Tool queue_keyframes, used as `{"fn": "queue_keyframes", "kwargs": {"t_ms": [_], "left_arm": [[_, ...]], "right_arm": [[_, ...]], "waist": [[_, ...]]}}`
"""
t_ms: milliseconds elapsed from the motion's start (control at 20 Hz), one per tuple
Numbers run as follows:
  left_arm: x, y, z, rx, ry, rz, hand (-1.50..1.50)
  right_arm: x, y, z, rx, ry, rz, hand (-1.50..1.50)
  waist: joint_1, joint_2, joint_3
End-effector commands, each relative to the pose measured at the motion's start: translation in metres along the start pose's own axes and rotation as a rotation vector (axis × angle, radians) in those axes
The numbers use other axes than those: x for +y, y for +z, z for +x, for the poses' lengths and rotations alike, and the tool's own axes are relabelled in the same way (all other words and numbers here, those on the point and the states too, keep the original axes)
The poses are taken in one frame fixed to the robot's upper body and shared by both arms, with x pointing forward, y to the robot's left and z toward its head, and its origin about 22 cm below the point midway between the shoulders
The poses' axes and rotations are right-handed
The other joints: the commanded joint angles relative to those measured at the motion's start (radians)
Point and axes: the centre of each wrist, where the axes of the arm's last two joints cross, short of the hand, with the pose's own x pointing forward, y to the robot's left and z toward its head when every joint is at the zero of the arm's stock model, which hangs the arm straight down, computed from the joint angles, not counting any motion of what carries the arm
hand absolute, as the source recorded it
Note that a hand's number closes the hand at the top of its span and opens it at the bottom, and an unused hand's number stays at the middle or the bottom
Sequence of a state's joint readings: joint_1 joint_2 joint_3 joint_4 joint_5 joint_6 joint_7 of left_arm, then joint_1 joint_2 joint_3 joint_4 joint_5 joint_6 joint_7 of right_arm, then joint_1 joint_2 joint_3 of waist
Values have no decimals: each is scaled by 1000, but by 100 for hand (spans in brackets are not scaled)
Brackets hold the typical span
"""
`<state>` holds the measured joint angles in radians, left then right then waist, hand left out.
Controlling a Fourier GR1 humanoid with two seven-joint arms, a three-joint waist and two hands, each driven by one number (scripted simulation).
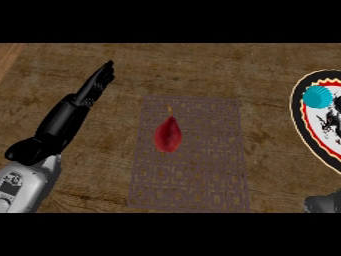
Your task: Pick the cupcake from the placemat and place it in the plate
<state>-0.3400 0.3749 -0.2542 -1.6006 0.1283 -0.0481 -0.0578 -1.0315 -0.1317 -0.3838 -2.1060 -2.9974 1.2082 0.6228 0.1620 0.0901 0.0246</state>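
A steep downward view shows a dark brown, rough-grained wooden counter (202, 70) with a paler wood strip at its far left edge. In the middle lies a rectangular brown placemat with a woven lattice pattern (191, 170), set square to the robot so that anything on it sits within easy reach of either arm. On the mat's upper half rests a small dark red teardrop-shaped object with a thin pale stem pointing away from the robot (168, 135); it looks more like a fruit or pepper than a cake, and it lies flat and alone. At the right edge, well apart from the mat, is a round white plate with a black, red and cream scalloped rim and a dark dragon-like figure painted on it (306, 125), partly cut off by the view. The cupcake in a bright turquoise ribbed wrapper (318, 96) already sits on the plate's upper left part, just inside the rim, so the placing step appears done. The robot's left hand (92, 90) shows at the left of the mat, black fingers straight and together, pointing up and away, holding nothing; it seems simply parked out of the way. Only a dark rounded piece of the right hand (334, 201) shows at the lower right corner, just below the plate, and whether its fingers are spread or curled cannot be told; its position suggests that arm served the plate side.
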Motion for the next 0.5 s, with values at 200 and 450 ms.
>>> {"fn": "queue_keyframes", "kwargs": {"t_ms": [200, 450], "left_arm": [[-1, 2, -3, 7, 14, 0, 0], [-4, 3, -3, 5, 7, -3, 0]], "right_arm": [[20, -19, -18, 33, -16, 101, -150], [22, -24, -38, -1, -144, 56, -150]], "waist": [[-1, 2, 1], [2, -10, 0]]}}
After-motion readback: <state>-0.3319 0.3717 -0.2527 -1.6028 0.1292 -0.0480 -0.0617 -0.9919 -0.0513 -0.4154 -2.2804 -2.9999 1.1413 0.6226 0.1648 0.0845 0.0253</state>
